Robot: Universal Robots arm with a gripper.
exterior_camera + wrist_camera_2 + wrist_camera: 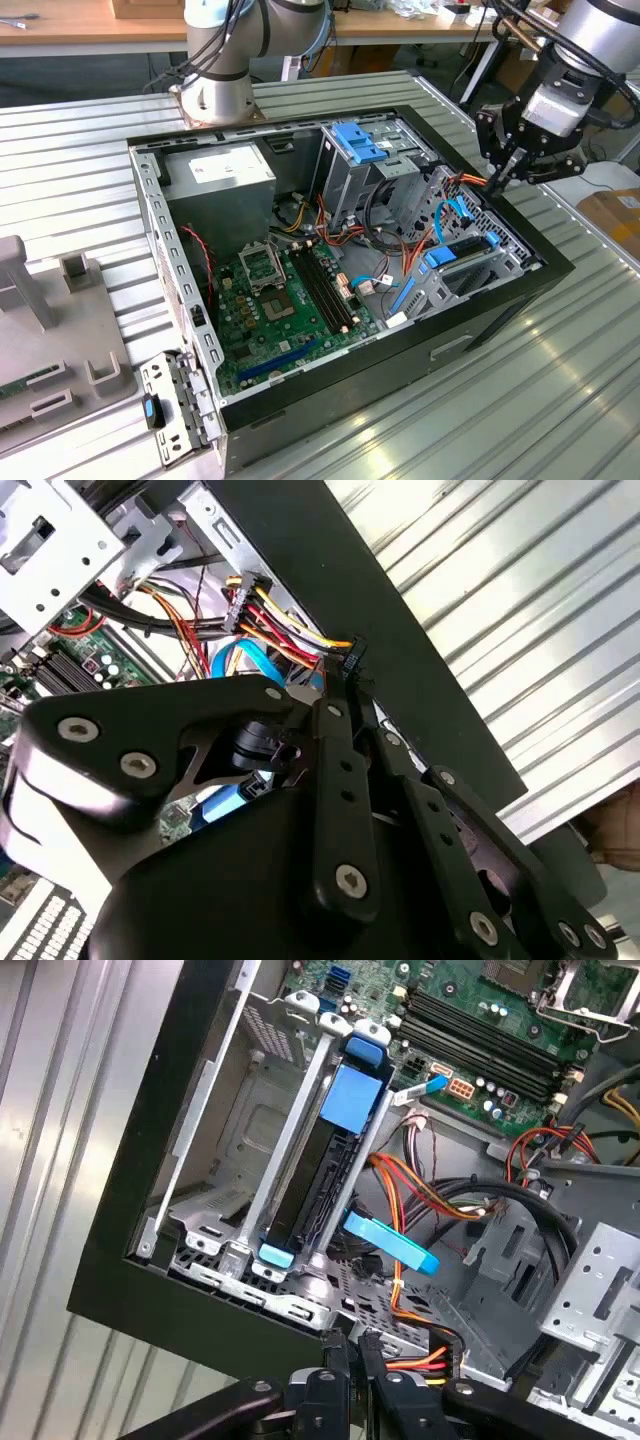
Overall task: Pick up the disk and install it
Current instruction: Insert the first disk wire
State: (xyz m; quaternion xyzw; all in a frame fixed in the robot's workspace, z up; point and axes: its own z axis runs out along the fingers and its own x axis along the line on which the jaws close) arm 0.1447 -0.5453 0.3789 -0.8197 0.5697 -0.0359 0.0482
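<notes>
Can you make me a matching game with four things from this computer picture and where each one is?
Things
1. disk
2. pincer
3. green board
4. grey box

Places
A. flat on the floor of the computer
B. in the corner nearest the arm's foot
C. in a slot by the computer's wall, with blue tabs at its ends
D. over the computer's rim, by the orange and yellow wires

Pairs: 1-C, 2-D, 3-A, 4-B
</notes>
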